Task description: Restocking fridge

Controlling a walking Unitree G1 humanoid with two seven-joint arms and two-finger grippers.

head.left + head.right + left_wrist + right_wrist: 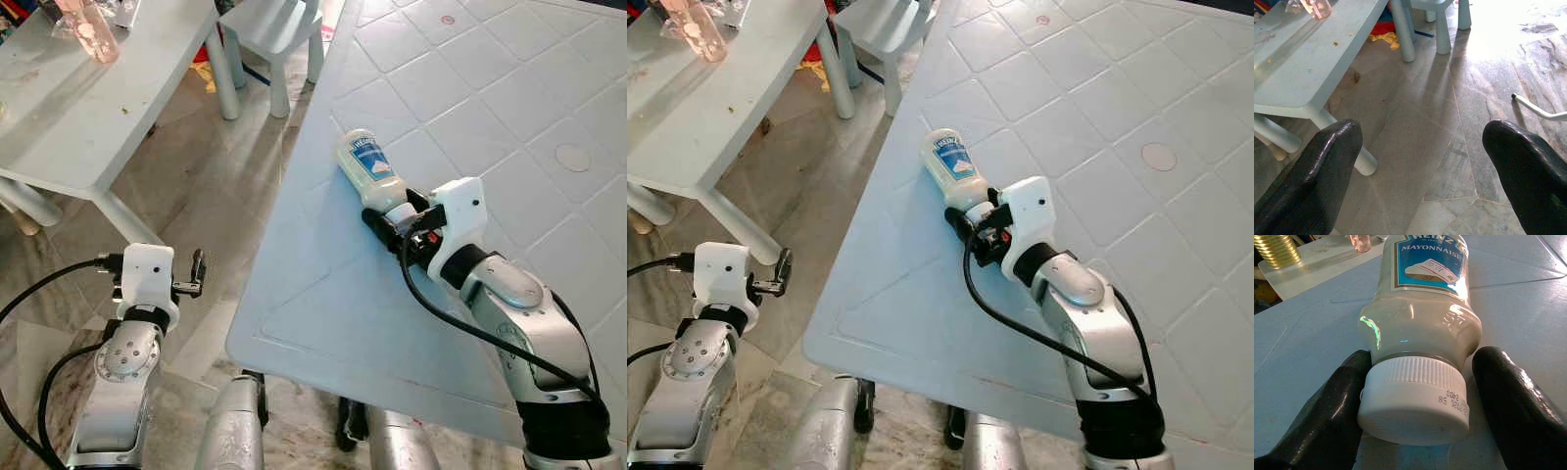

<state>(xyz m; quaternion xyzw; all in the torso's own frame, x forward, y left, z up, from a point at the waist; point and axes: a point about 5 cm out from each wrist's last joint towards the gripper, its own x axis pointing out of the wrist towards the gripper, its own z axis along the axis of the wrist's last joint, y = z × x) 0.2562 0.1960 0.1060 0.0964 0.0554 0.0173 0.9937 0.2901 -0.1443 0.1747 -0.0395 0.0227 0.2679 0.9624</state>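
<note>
A white Heinz mayonnaise bottle (pixel 368 164) lies on its side on the pale blue table (pixel 362 328), close to the table's left edge, with its white cap (pixel 1413 399) pointing toward me. My right gripper (pixel 391 217) is open, with its two black fingers on either side of the cap. One finger (pixel 1337 406) touches the cap. The other finger (pixel 1518 401) stands a small gap away from it. My left gripper (pixel 197 273) hangs open over the marble floor beside the table, with nothing between its fingers (pixel 1317 176).
A low pale table (pixel 88 117) stands to the left, with a pink cup (pixel 93 29) on it. Behind it is a small pale stool (pixel 274 34). Marble floor (pixel 225 166) lies between the two tables. The blue table stretches wide to the right.
</note>
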